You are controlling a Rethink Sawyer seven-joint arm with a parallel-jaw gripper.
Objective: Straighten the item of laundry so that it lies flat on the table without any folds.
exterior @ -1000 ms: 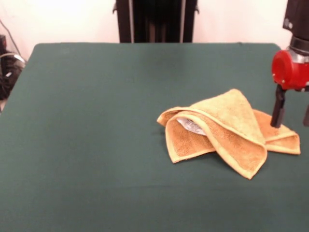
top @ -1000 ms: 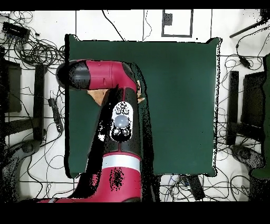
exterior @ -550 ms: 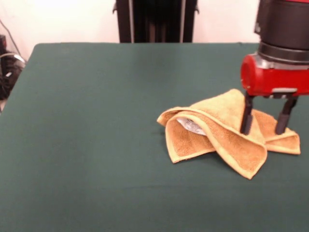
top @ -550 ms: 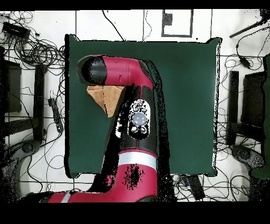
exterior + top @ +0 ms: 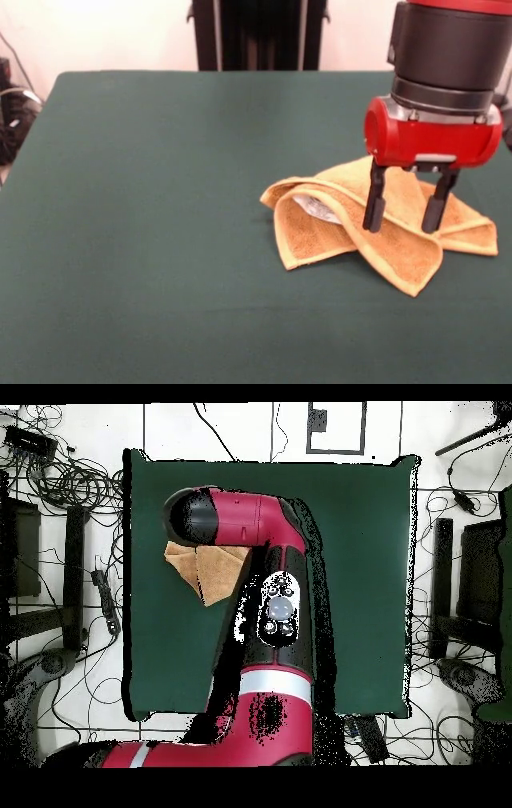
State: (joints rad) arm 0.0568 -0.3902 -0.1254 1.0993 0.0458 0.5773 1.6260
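Observation:
The item of laundry (image 5: 400,244) is a golden-orange towel lying folded and bunched on the dark green table (image 5: 160,200), right of centre in the front view, with a white tag showing inside a fold. My gripper (image 5: 402,226) hangs well above the towel's middle, open, its two dark fingers (image 5: 373,200) not yet down around any fold; nothing is held. From overhead, only part of the towel (image 5: 205,569) shows beside the red arm (image 5: 270,604), which covers the gripper.
Cables and equipment stands (image 5: 60,484) ring the table on the floor. The towel lies near one long edge of the table (image 5: 128,584).
The arm has swung from the towel's edge in over the towel, and the gripper now stands above the raised fold. The towel has not moved.

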